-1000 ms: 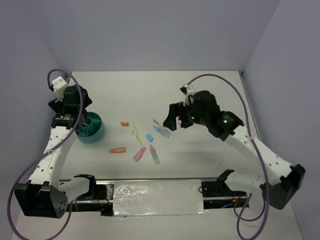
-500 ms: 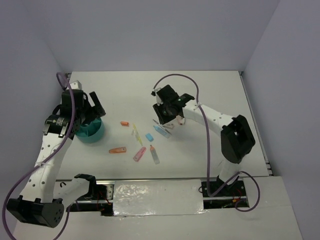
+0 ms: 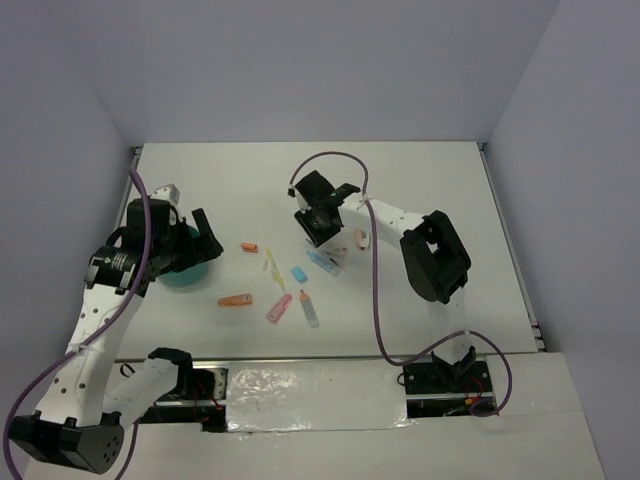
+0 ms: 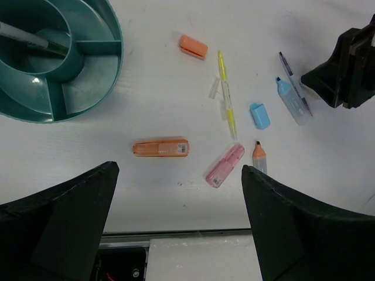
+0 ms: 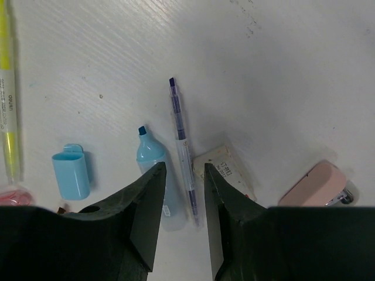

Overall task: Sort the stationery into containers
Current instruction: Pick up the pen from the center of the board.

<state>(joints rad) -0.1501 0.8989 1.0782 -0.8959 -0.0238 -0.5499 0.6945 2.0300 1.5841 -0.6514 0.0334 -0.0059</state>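
Straddling the thin purple pen (image 5: 180, 134) mid-surface with right hand (image 5: 184, 170) half-shut, unclamped, left hand (image 4: 179, 170) spread wide. Probably light, stiff, slick: best pinched mid-barrel.

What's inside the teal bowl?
A grey pen lies in the teal bowl, reaching into its round middle cup. Two outer sections look empty. The rest is cut off at the picture's edge, so I can't see it.
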